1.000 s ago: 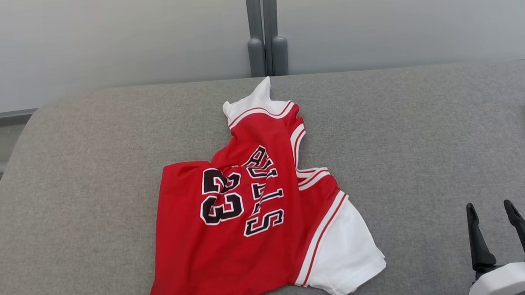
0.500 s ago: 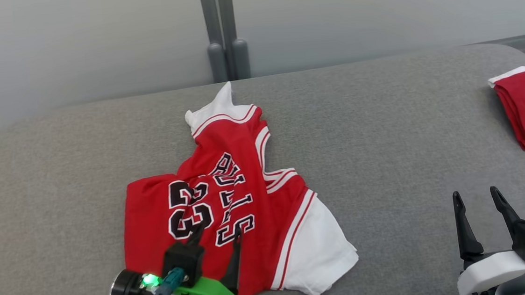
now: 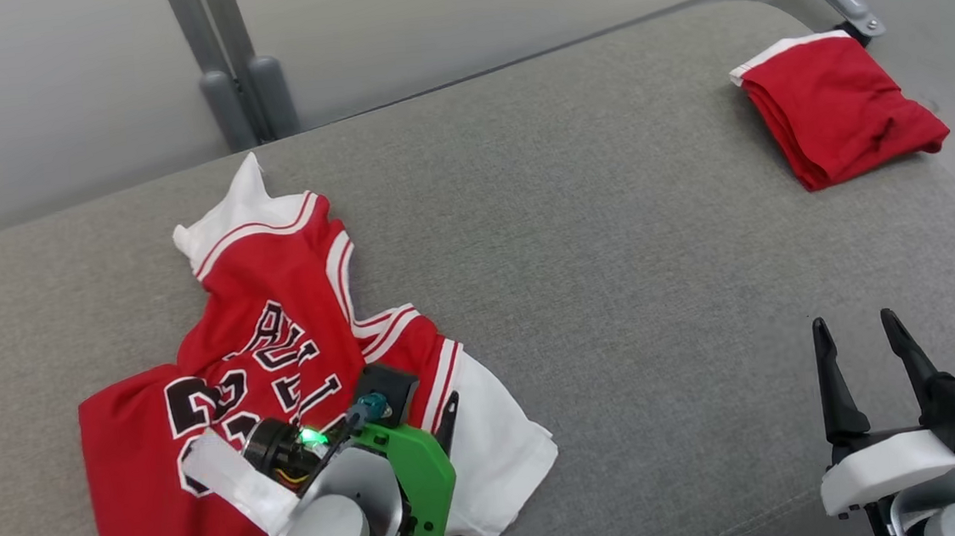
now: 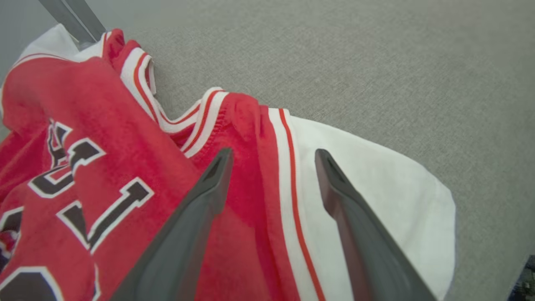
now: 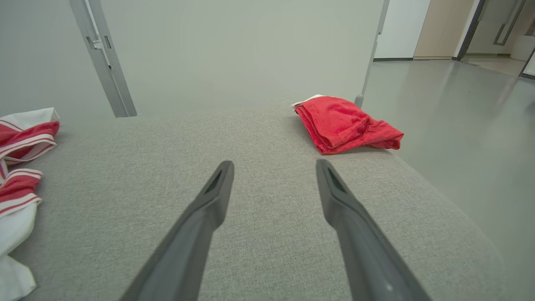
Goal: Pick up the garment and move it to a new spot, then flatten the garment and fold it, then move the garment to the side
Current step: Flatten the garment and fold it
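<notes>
The garment (image 3: pixel 274 284) is a red jersey with white sleeves and black lettering, lying crumpled on the left of the grey padded surface (image 3: pixel 612 249). My left gripper (image 3: pixel 419 392) hovers over its right side, near the seam between red body and white sleeve. In the left wrist view the left gripper (image 4: pixel 272 152) is open, its fingers straddling the striped seam of the garment (image 4: pixel 104 125) with nothing between them. My right gripper (image 3: pixel 852 322) stands open at the lower right over bare fabric. The right wrist view shows the right gripper (image 5: pixel 274 163) empty, with the garment (image 5: pixel 21 129) at the left edge.
A second red garment (image 3: pixel 840 116), folded, lies at the far right corner of the surface, seen too as the folded garment (image 5: pixel 342 123). Grey metal posts (image 3: pixel 232 74) stand behind the surface. The surface's right edge drops to a shiny floor (image 5: pixel 459 125).
The head camera has swung right, so everything shifted left in view. My left gripper has come in and moved over the jersey's right side. The jersey keeps its place, and my right gripper has moved right over the surface.
</notes>
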